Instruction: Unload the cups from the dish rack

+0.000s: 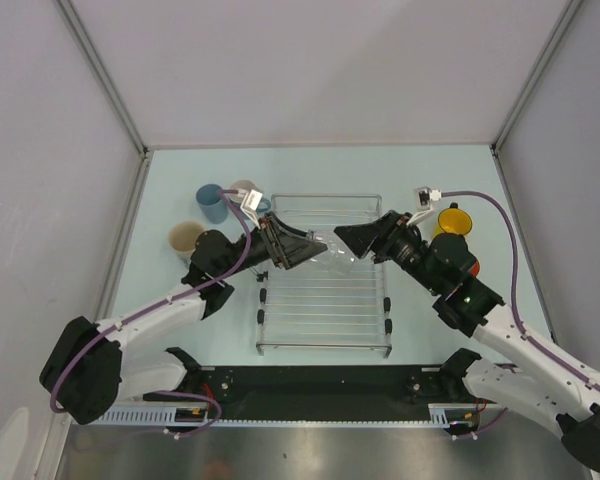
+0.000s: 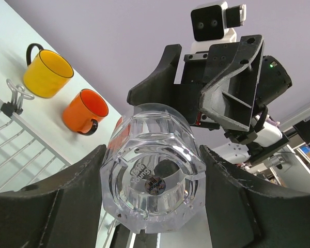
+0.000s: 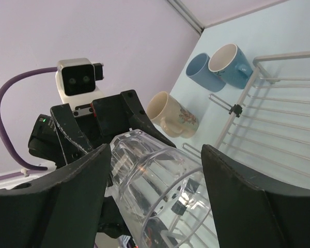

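The small clear glass (image 1: 335,250) hangs on its side above the back of the silver wire dish rack (image 1: 323,320). My left gripper (image 1: 318,245) is shut on the glass near its base (image 2: 155,170). My right gripper (image 1: 347,237) is open. Its fingers straddle the mouth end of the glass (image 3: 155,181), with a gap on the right side. The rack bars show in both wrist views (image 2: 20,139) (image 3: 279,113); no other cup shows on them.
Two light blue cups (image 1: 212,203) (image 3: 230,59) and the beige cup (image 1: 187,238) stand on the table left of the rack. The yellow cup (image 1: 453,218) and the orange mug (image 2: 84,110) stand to its right, close under my right arm.
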`<state>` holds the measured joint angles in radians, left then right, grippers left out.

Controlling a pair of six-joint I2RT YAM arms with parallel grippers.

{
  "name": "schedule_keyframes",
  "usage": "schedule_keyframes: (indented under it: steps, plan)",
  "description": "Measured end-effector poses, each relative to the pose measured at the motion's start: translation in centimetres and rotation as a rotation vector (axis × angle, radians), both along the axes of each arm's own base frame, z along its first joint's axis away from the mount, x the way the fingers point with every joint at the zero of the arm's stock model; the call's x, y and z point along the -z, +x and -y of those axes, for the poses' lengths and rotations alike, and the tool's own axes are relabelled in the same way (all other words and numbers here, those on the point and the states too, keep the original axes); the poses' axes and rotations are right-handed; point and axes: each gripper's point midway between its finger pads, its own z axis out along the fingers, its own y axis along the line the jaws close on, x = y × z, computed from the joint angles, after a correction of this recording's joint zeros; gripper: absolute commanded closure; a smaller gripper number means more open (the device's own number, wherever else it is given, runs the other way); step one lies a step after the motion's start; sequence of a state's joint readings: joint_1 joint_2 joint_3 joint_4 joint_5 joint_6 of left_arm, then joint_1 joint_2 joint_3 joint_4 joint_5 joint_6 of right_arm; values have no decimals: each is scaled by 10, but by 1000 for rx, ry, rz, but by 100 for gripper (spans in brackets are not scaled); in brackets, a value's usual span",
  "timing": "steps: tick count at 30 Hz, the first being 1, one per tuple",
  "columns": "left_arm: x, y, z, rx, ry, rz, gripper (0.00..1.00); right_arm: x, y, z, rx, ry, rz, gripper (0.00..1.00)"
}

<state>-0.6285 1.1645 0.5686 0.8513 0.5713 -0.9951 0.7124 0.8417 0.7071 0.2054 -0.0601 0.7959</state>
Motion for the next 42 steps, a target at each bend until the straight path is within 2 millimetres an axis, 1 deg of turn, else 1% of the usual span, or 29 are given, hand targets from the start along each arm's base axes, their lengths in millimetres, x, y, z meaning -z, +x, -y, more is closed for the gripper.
schedule_keyframes:
  steps: [6,10,14,17,20,25,32,35,42]
  plan:
    - [1,-8,1,0,28,13,100,-2,-14,3,-23,-7,-4,22]
    - [4,-5,1,-15,53,18,99,-1,-16,4,-23,-10,-7,23]
    - [13,2,-1,-54,91,10,100,-2,-20,5,-23,-11,-8,22]
    - [22,13,-5,-123,134,-1,99,-4,-30,4,-43,-11,-2,22]
    - [24,22,-9,-175,162,2,100,-3,-34,4,-50,-19,-4,22]
    - [18,31,-12,-221,170,26,100,2,-34,4,-50,-32,-16,22]
    - [14,33,-14,-231,163,30,100,7,-33,1,-48,-44,-28,22]
    - [9,32,-14,-224,150,38,100,10,-31,0,-48,-53,-36,22]
    - [-10,21,-14,-189,79,60,100,24,-24,-8,-49,-86,-60,23]
